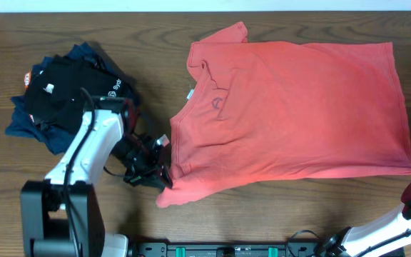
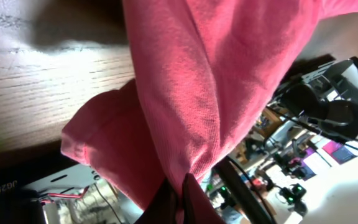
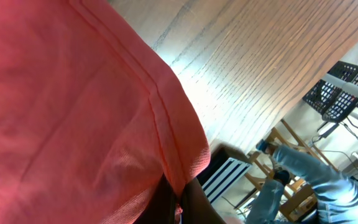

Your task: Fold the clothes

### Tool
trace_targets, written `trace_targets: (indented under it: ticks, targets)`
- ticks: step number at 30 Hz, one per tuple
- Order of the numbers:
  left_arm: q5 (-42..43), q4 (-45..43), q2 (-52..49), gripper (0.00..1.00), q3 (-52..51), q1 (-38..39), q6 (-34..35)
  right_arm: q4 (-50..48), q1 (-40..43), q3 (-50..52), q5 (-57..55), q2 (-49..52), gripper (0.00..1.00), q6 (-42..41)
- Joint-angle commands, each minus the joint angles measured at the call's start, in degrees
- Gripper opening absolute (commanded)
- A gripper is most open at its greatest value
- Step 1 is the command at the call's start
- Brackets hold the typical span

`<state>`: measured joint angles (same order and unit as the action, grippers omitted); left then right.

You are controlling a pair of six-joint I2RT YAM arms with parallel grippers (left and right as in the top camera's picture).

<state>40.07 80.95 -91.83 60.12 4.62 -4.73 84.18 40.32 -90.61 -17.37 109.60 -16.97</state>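
Pinching coral T-shirt by its near sleeve with left gripper, nipping its hem corner with right gripper; dark clothes pile left of it.

Robotics lab — cable-strewn equipment benches beyond a wooden table

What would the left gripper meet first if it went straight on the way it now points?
The T-shirt. The left gripper is shut on its near edge and points right across the table, so more of the coral cloth lies directly ahead. Nothing else shows in that line, though its height is unclear.
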Motion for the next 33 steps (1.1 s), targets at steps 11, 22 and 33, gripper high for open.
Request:
trace_targets:
  ticks: [11, 22, 33]
  targets:
    - [-0.13, -19.54, 10.60, 0.06, -0.24, -0.09, 12.68, -9.51, 0.28, 3.45, 8.48, -2.21, 0.01, 1.97]
    - [4.50, -39.56, 10.27, 0.06, -0.24, -0.09, 24.35, -23.06, -1.99, 3.96, 13.57, -2.19, 0.01, 4.17]
    - [2.64, -47.91, 9.44, 0.06, -0.24, -0.02, 26.08, -28.17, -3.43, 4.37, 14.86, -1.29, 0.01, 4.17]
